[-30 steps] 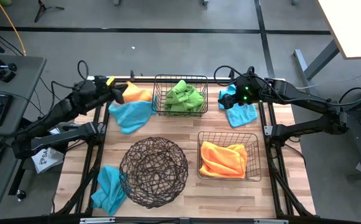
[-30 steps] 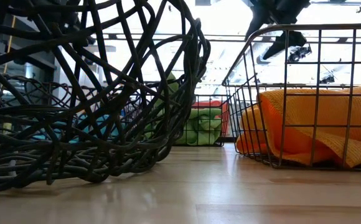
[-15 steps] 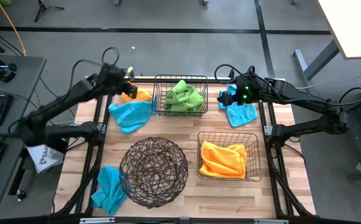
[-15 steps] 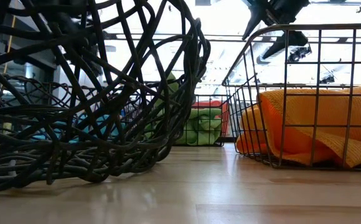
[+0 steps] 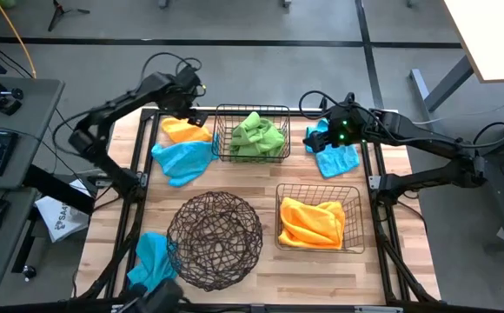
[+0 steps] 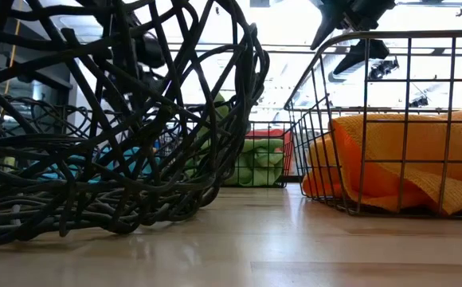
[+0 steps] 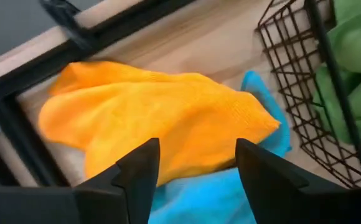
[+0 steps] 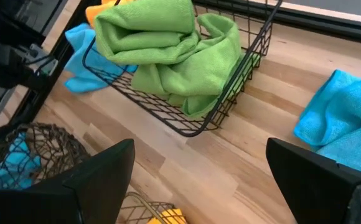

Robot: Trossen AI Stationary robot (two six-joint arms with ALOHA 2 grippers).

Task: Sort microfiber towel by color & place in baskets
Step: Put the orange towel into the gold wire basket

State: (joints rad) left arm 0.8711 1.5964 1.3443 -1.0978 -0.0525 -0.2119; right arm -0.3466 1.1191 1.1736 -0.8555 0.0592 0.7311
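Note:
An orange towel lies at the table's far left, partly over a blue towel. My left gripper hangs well above the orange towel, pointing down, open, its fingers not yet around any of it. My right gripper waits open at the far right over another blue towel. Green towels fill the far rectangular basket. An orange towel lies in the near rectangular basket. A third blue towel lies against the round basket.
The green towels' basket stands close beside my left gripper, toward the table's right. The table's black frame rail runs along the far edge behind the orange towel. Bare wood shows between the three baskets.
My left arm has swung down from the table's left edge. Its gripper has gone toward the far right, over the orange towel, and tipped from nearly level to pointing down. The towels have kept their places.

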